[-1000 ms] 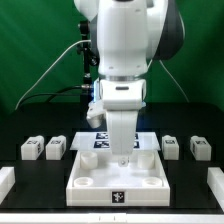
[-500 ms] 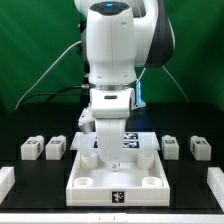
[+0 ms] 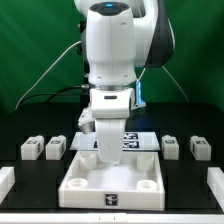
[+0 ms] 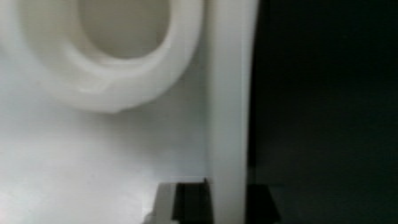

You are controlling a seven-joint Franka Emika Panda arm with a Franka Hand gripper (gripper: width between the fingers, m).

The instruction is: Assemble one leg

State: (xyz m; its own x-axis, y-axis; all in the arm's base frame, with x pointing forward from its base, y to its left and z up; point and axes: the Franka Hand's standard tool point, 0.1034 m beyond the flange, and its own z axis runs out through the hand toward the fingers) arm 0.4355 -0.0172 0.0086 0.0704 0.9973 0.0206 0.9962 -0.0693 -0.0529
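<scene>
Four stubby white tagged legs (image 3: 55,148)

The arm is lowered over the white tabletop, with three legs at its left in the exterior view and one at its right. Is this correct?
Not quite. The exterior view shows two legs left of the tabletop and two right of it.

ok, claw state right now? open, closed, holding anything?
Claw: closed. It is down low at the white tabletop piece, and the jaws are nearly together.
</scene>
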